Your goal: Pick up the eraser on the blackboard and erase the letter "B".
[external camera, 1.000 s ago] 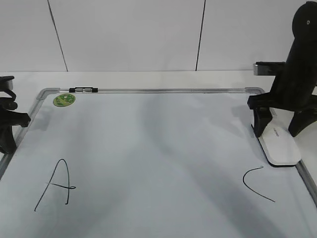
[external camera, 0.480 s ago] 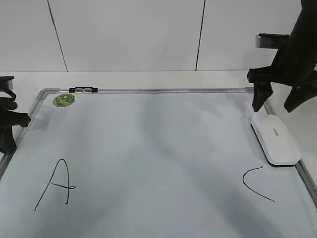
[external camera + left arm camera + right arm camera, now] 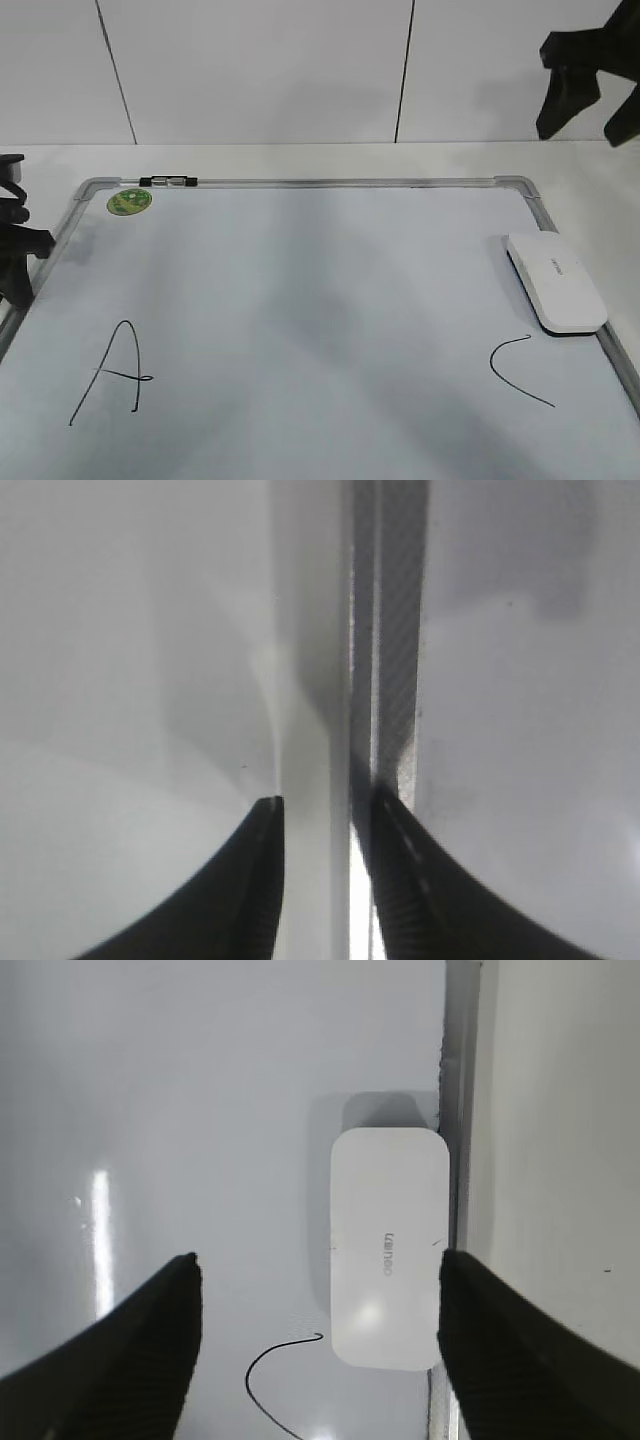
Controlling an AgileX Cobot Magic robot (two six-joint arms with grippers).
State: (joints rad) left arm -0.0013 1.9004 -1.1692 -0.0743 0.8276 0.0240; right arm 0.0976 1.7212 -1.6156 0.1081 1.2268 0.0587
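The eraser [image 3: 556,283] lies flat on the blackboard [image 3: 300,290], hard against the right frame rail, its white back up and a thin dark edge showing beneath (small grey lettering is printed on top, too fine to read). Just near of it sits a curved black marker stroke [image 3: 520,370]. The letter "A" [image 3: 112,372] stands at the near left, and between these two marks the board surface is bare white. A round green sticker [image 3: 130,201] and a small black-and-silver marker [image 3: 168,181] sit at the far left corner. The right gripper [image 3: 590,85] hangs high above the far right corner, fingers spread wide and holding nothing. The left gripper [image 3: 322,825] rests at the board's left rail, fingers parted with the rail between them.
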